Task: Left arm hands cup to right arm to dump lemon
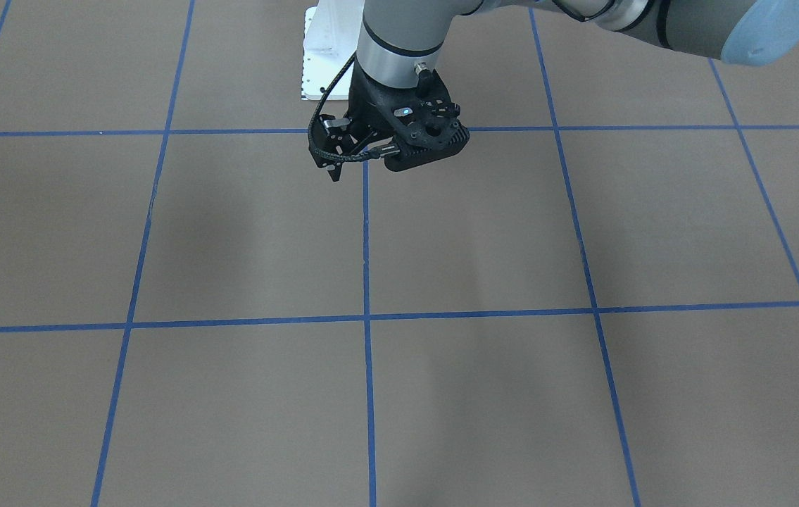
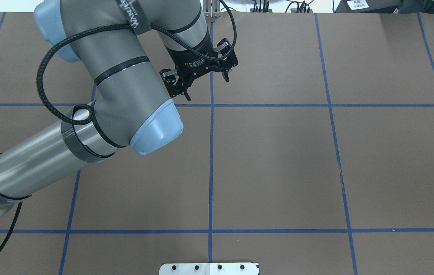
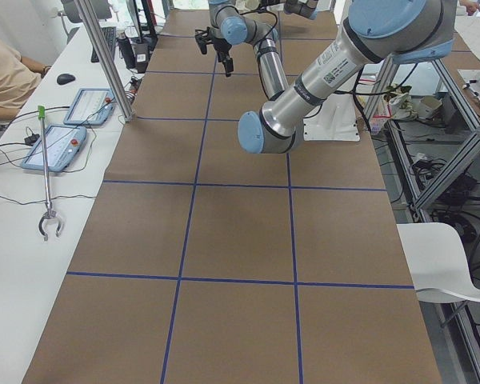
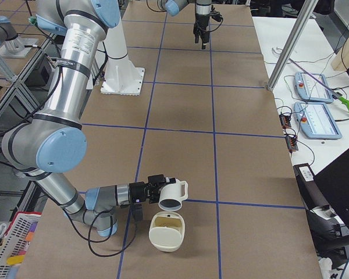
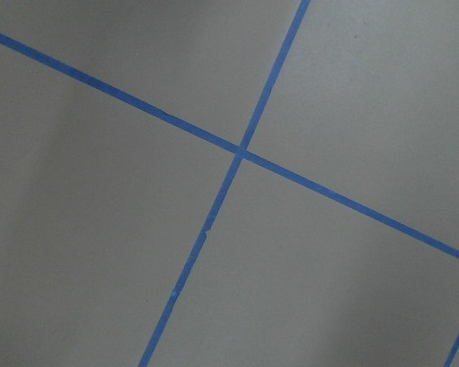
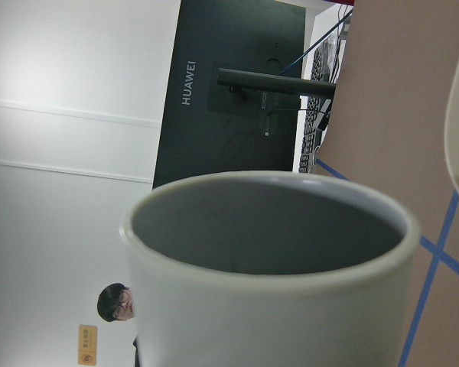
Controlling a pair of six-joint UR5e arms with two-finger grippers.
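You see the glossy white cup (image 4: 172, 196) tipped at the right gripper (image 4: 157, 187), held in its grip. The cup's round mouth faces a cream bowl (image 4: 166, 242) at 6 o'clock, with no lemon to be seen inside. Far off, the left gripper (image 2: 207, 87) gapes wide above the matte brown table (image 2: 278, 152).

Readable lettering: three spots, only one of them clear.
In the right wrist view you can read white "HUAWEI" running down the back of the flat black monitor (image 6: 237, 92). Overhead, the black strap (image 2: 134, 17) round the grey left arm (image 2: 125, 84) shows white "WANJ", cut off. The left gripper (image 2: 208, 88) carries small white print, with "Adaptive" just legible.
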